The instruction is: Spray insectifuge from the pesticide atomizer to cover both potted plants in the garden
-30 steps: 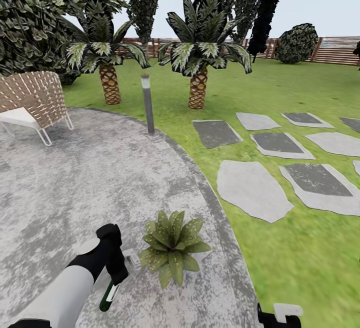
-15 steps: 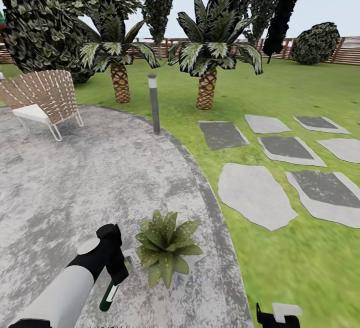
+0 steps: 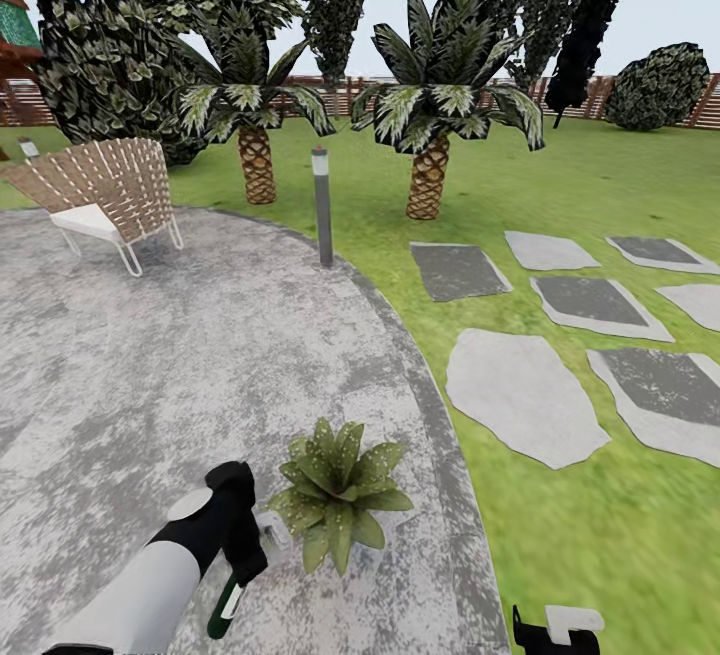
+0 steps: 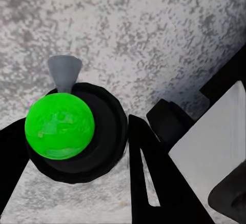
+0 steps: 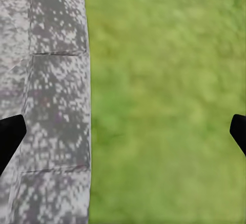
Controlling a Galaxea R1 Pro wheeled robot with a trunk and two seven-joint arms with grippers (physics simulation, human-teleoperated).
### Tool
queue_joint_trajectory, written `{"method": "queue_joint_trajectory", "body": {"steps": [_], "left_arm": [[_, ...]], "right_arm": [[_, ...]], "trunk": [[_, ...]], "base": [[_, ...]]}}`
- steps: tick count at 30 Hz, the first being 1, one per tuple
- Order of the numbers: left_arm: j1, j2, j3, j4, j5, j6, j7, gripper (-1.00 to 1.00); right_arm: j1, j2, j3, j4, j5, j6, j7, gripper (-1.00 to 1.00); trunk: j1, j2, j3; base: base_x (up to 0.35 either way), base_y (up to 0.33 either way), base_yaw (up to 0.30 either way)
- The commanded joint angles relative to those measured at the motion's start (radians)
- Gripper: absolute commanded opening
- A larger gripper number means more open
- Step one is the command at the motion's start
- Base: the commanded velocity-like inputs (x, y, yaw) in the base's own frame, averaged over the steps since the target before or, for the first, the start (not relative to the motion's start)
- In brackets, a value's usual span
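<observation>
In the head view my left gripper (image 3: 243, 567) is shut on the pesticide atomizer (image 3: 224, 611), a slim dark green bottle with a white label. Its whitish sprayer head (image 3: 272, 533) points toward a potted plant (image 3: 336, 491), a low speckled green rosette on the stone patio (image 3: 150, 375), and sits just left of its leaves. Seen from the left wrist, the atomizer (image 4: 59, 126) shows end-on as a bright green round shape in a black ring, held between the dark fingers (image 4: 148, 172). My right gripper (image 5: 123, 134) is open over the patio's edge and the lawn, and it also appears low in the head view (image 3: 556, 631).
A woven chair (image 3: 105, 190) stands at the patio's far left. A grey lamp post (image 3: 322, 207) rises at the patio rim. Two short palms (image 3: 430, 125) grow behind it. Stepping stones (image 3: 520, 395) cross the lawn on the right. A wooden fence (image 3: 330, 90) closes the back.
The whole picture has shifted to the right, so the camera has turned. My left gripper still holds the atomizer beside the plant, a little lower in the picture.
</observation>
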Motion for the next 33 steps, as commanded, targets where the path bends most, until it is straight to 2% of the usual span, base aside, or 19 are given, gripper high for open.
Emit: {"method": "queue_joint_trajectory", "body": {"steps": [1,3,5,6,8,12,13,16,17,18,21,28,33], "left_arm": [[-0.003,-0.01,-0.002,-0.002,-0.007,0.012,-0.007,-1.0],[-0.005,-0.024,-0.003,-0.004,-0.007,0.023,-0.006,-1.0],[-0.005,-0.021,0.0,-0.002,-0.007,0.025,-0.007,-1.0],[-0.003,-0.015,0.0,0.003,-0.007,0.025,-0.007,-1.0],[0.005,0.011,0.001,0.014,-0.006,0.024,-0.005,-1.0],[0.047,0.029,0.007,0.015,0.004,0.023,0.0,-1.0],[0.054,0.03,0.025,0.016,0.008,0.023,0.013,-1.0],[0.061,0.026,0.115,0.016,0.024,0.02,0.097,-1.0],[0.062,0.026,0.135,0.016,0.026,0.019,0.117,-1.0],[0.062,0.026,0.14,0.016,0.026,0.018,0.124,-1.0],[0.062,0.027,0.144,0.016,0.029,0.016,0.129,-1.0],[0.062,0.023,0.148,0.016,0.029,0.016,0.12,-1.0],[0.062,0.022,0.137,0.016,0.024,0.015,0.121,-1.0]], "right_arm": [[-0.001,0.0,-0.005,0.002,0.011,-0.003,-0.005,1.0],[-0.001,0.0,-0.005,0.002,0.011,-0.003,-0.005,1.0],[-0.001,0.0,-0.005,0.002,0.011,-0.003,-0.005,1.0],[-0.001,0.0,-0.005,0.002,0.011,-0.003,-0.005,1.0],[-0.001,0.0,-0.005,0.002,0.01,-0.003,-0.005,1.0],[-0.001,0.0,-0.005,0.002,0.011,-0.003,-0.005,1.0],[-0.001,-0.001,-0.005,0.002,0.011,-0.003,-0.005,1.0],[-0.001,0.0,-0.005,0.002,0.011,-0.003,-0.005,1.0],[-0.001,0.0,-0.005,0.002,0.011,-0.003,-0.005,1.0],[-0.001,0.0,-0.005,0.002,0.011,-0.003,-0.005,1.0],[-0.001,0.0,-0.005,0.002,0.011,-0.003,-0.006,1.0],[-0.001,0.0,-0.005,0.002,0.011,-0.003,-0.006,1.0],[-0.001,0.0,-0.005,0.002,0.011,-0.003,-0.006,1.0]], "trunk": [[0.0,0.0,-0.001],[0.0,0.0,-0.001],[0.0,0.0,-0.001],[0.0,0.0,-0.001],[0.0,0.0,-0.001],[0.0,0.0,-0.001],[0.0,0.0,-0.001],[0.0,0.0,-0.001],[0.0,0.0,-0.001],[0.0,0.0,-0.001],[0.0,0.0,-0.001],[0.0,0.0,-0.001],[0.0,0.0,-0.001]], "base": [[0.0,0.0,0.0],[0.0,0.0,0.0],[0.0,0.0,0.0],[0.0,0.0,0.0],[0.0,0.0,0.0],[0.0,0.0,0.0],[0.0,0.0,0.0],[0.0,0.0,0.0],[0.0,0.0,0.0],[0.0,0.0,0.0],[0.0,0.0,0.032],[0.009,0.0,0.254],[0.245,-0.022,0.165]]}}
